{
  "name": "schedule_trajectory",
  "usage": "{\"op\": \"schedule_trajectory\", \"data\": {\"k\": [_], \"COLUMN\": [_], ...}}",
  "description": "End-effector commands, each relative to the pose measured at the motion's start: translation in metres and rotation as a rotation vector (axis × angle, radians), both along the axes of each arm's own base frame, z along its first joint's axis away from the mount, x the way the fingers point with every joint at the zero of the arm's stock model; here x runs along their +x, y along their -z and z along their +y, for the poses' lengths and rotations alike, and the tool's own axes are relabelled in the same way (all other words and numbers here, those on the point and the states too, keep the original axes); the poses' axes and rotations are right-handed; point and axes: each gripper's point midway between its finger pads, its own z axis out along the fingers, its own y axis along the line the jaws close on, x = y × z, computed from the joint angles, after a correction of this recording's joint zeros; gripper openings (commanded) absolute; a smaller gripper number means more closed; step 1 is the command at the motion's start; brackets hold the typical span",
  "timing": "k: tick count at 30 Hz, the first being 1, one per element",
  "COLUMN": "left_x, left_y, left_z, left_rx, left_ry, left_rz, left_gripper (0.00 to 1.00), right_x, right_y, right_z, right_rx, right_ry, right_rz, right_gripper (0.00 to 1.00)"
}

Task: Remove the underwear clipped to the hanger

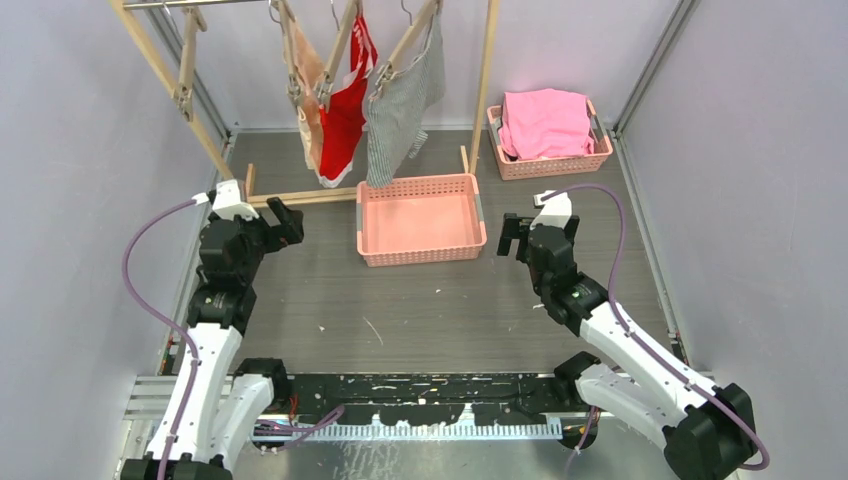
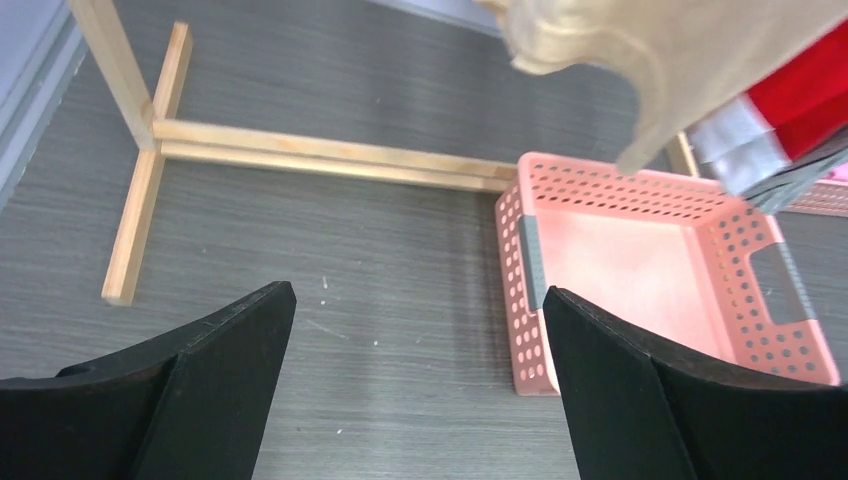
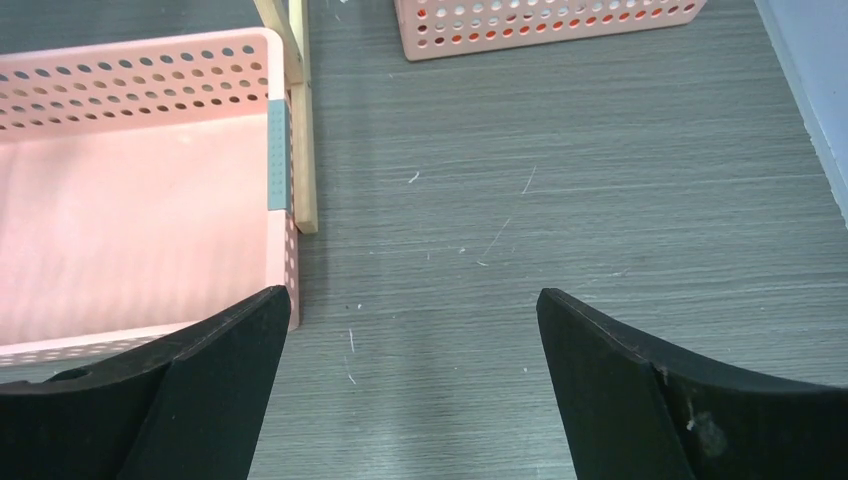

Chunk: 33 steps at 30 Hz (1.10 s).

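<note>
Top external, underwear (image 1: 345, 120) hangs clipped, left tool (image 1: 285, 222) spread, right tool (image 1: 510, 237) spread

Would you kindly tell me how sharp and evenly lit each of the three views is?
Top external: soft, even light, faint shadows, everything sharp. Left wrist: the tabletop grain is crisp, but the peach underwear hanging near the lens looks soft. Right wrist: tabletop crisp, the inside of the pink basket looks washed out, and the black fingers show almost no detail.
</note>
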Motion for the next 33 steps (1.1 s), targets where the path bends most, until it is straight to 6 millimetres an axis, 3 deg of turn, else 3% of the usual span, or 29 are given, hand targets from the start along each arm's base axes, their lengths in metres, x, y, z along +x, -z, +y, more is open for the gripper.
{"op": "schedule_trajectory", "data": {"k": [1,15,20,24,28,29,30,33], "left_x": [-0.007,-0.018,-0.020,-0.029,-0.039,-0.035,-0.037,-0.033], "left_y": [-0.042,-0.051,-0.069,-0.109,-0.168,-0.176,-0.200,-0.242], "left_z": [-0.007,-0.008,-0.015,-0.033,-0.055,-0.057,-0.058,-0.061], "left_rx": [0.003,-0.003,-0.035,-0.067,-0.088,-0.090,-0.084,-0.068], "left_ry": [0.049,0.056,0.082,0.184,0.316,0.327,0.336,0.358], "left_rz": [-0.102,-0.144,-0.178,-0.230,-0.309,-0.297,-0.326,-0.352], "left_gripper": [0.98,0.98,0.98,0.98,0.98,0.98,0.98,0.98], "right_x": [0.001,0.000,-0.001,-0.002,-0.002,-0.002,-0.002,-0.003], "right_y": [-0.022,-0.026,-0.028,-0.027,-0.025,-0.025,-0.025,-0.026], "right_z": [0.004,0.005,0.006,0.005,0.004,0.005,0.005,0.008], "right_rx": [0.050,0.055,0.053,0.050,0.050,0.050,0.051,0.058], "right_ry": [-0.003,-0.003,-0.013,-0.007,-0.001,-0.003,-0.004,-0.025], "right_rz": [-0.074,-0.075,-0.069,-0.068,-0.067,-0.067,-0.067,-0.072], "right_gripper": [1.00,1.00,1.00,1.00,1.00,1.00,1.00,1.00]}}
